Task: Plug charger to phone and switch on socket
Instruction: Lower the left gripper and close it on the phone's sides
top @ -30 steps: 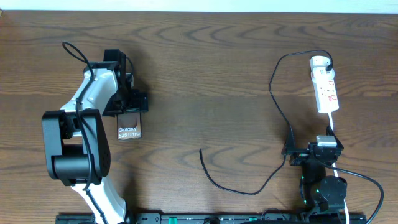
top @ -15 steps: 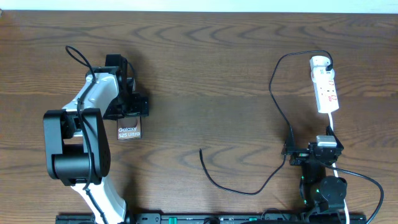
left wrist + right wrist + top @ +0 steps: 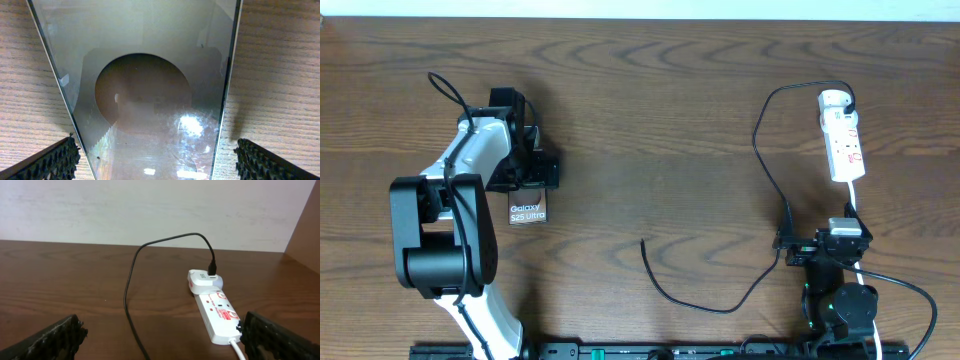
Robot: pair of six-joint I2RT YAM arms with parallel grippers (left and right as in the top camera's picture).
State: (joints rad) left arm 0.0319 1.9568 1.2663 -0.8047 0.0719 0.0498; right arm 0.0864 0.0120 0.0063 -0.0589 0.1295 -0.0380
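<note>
Lately, left hand (image 3: 157, 161) shifted slightly over phone (image 3: 150, 100), fingers spread astride, nothing gripped; grasp judged imminent. Right hand (image 3: 160, 337) parked agape, charger (image 3: 644, 250) untouched.

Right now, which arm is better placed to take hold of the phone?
Left. The left gripper is open astride the phone; the right gripper sits across the table, facing the socket.

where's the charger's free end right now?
Overhead view: the charger's free end lies loose on the table near its middle, right of the phone and left of the socket.
</note>
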